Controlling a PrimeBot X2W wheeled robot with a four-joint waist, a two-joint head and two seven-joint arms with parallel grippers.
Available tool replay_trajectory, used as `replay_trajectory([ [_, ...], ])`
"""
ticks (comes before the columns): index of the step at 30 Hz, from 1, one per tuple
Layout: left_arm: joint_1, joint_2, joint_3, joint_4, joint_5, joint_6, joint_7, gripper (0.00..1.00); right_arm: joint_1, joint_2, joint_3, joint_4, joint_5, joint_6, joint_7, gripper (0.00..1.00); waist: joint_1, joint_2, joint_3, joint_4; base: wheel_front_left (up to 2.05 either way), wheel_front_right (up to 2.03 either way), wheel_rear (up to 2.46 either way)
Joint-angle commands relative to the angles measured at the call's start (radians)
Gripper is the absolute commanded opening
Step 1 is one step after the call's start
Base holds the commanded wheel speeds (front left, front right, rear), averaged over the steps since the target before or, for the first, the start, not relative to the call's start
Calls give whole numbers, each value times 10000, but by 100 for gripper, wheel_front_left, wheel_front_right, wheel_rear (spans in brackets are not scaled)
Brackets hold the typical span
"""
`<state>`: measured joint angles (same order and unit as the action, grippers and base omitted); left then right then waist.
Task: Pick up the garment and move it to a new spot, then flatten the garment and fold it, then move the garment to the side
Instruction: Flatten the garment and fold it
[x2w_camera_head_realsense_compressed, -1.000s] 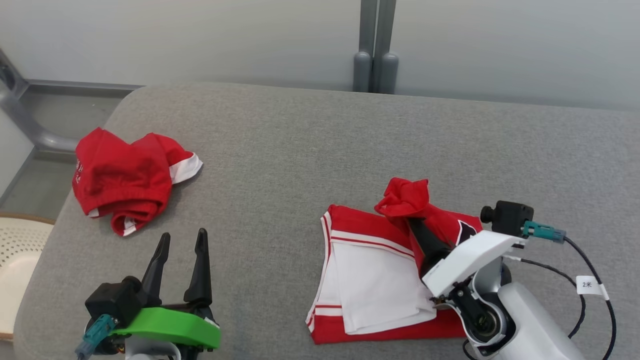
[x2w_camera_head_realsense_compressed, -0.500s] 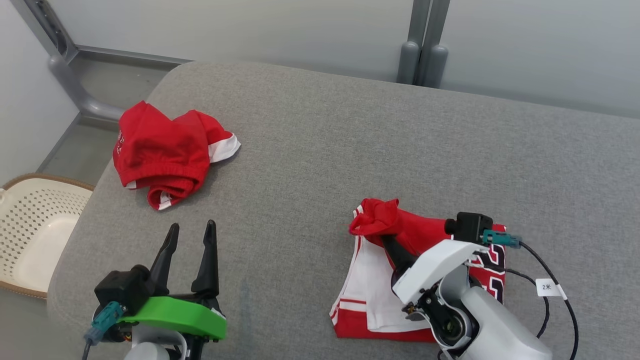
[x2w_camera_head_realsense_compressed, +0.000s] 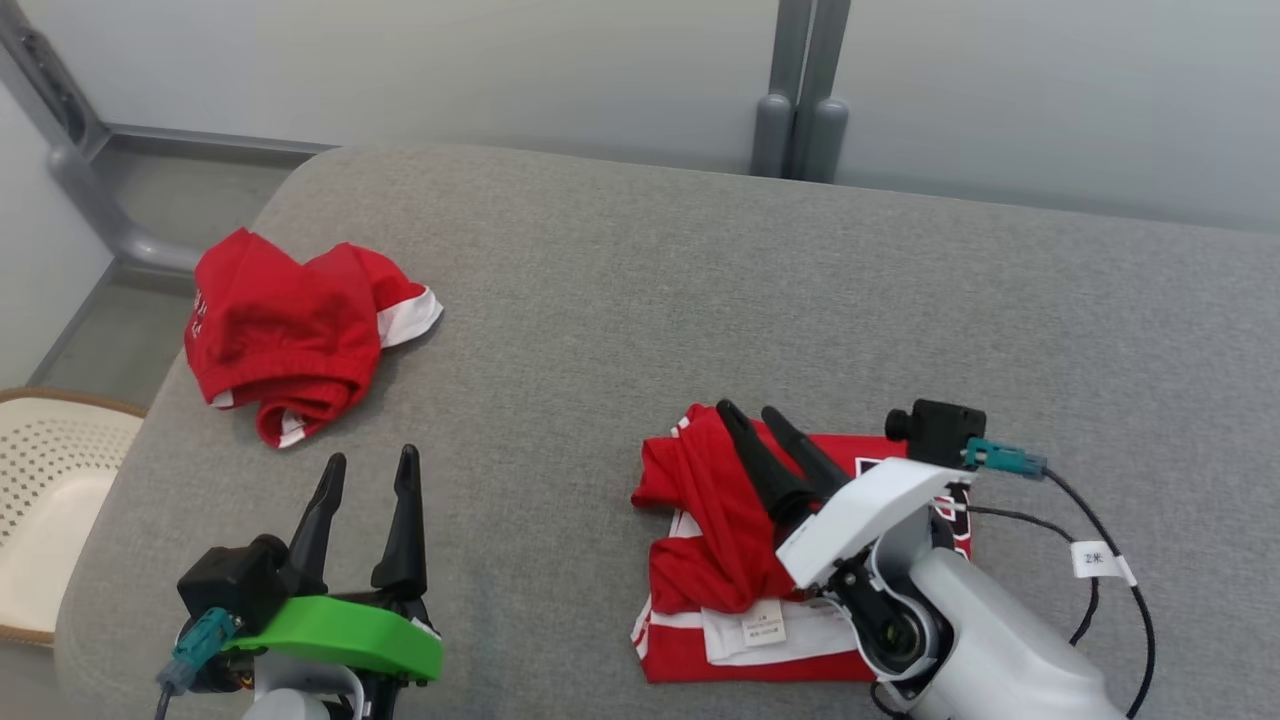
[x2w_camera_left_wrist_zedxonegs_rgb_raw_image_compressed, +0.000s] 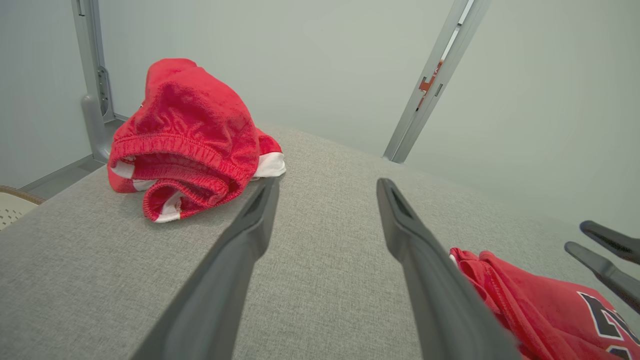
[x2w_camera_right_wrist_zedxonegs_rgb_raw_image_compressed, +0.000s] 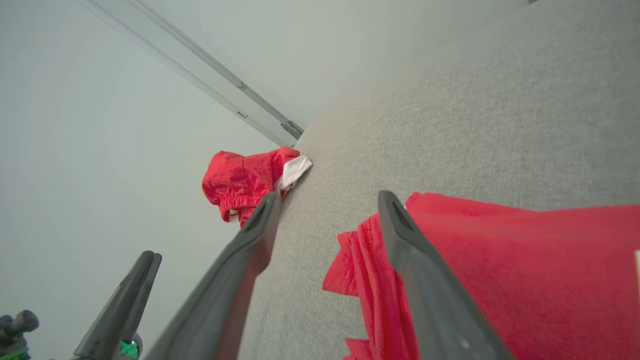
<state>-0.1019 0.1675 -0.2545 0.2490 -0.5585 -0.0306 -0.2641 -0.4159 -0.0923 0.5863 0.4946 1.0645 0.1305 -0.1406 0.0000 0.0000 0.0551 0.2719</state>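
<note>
Since the garment (x2w_camera_head_realsense_compressed: 710, 550) looks limp, the right claw (x2w_camera_head_realsense_compressed: 748, 415), wide like the left claw (x2w_camera_head_realsense_compressed: 370, 460), should pinch its hem.

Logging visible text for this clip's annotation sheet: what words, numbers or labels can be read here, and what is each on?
"2米": on the white tag on a thin black cable by the right arm.
White care label on the folded red jersey: print too small to read.
Black characters on the jersey: cut off, unreadable.
White print on the crumpled red shorts: too blurred to read.
</note>
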Motion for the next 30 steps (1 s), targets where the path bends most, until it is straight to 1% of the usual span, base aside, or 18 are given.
replay_trajectory([
  [1,142,14,66,-36,5,10,1,100,-65,-259,-23,-283,91,5,-187,100,0,0,-200,-479,0,0,0],
  [4,209,15,167,-88,20,47,1,100,6,-779,-108,-900,-22,5,-486,100,0,0,-313,-886,0,0,0],
  [8,361,17,381,-239,32,123,1,100,183,-1564,-549,-1430,-393,5,-829,100,0,0,-432,-1419,0,0,0],
  [11,469,-21,586,-426,80,192,1,100,385,-2147,-1166,-1584,-976,5,-1042,100,0,0,-467,-1754,0,0,0],
  [14,601,-71,804,-631,171,211,2,100,653,-2520,-1860,-1501,-1750,5,-1178,100,0,0,-451,-1987,0,0,0],
  [18,706,-140,1019,-830,436,185,2,100,1075,-2569,-2761,-1400,-2653,5,-1224,100,0,0,-381,-2160,0,0,0],
  [21,705,-204,1101,-897,618,130,2,100,1314,-2340,-3200,-1406,-3241,5,-1235,100,0,0,-333,-2196,0,0,0],
  [24,680,-288,1176,-955,794,80,0,100,1459,-2200,-3374,-1344,-3733,5,-1174,100,0,0,-352,-2138,0,0,0],
  [27,701,-369,1225,-945,942,22,0,100,1512,-2144,-3430,-1173,-4552,5,-1009,100,0,0,-401,-1982,0,0,0],
  [30,730,-444,1231,-924,1050,-41,2,100,1452,-1917,-3435,-1020,-5207,5,-837,99,0,0,-431,-1756,0,0,0],
])
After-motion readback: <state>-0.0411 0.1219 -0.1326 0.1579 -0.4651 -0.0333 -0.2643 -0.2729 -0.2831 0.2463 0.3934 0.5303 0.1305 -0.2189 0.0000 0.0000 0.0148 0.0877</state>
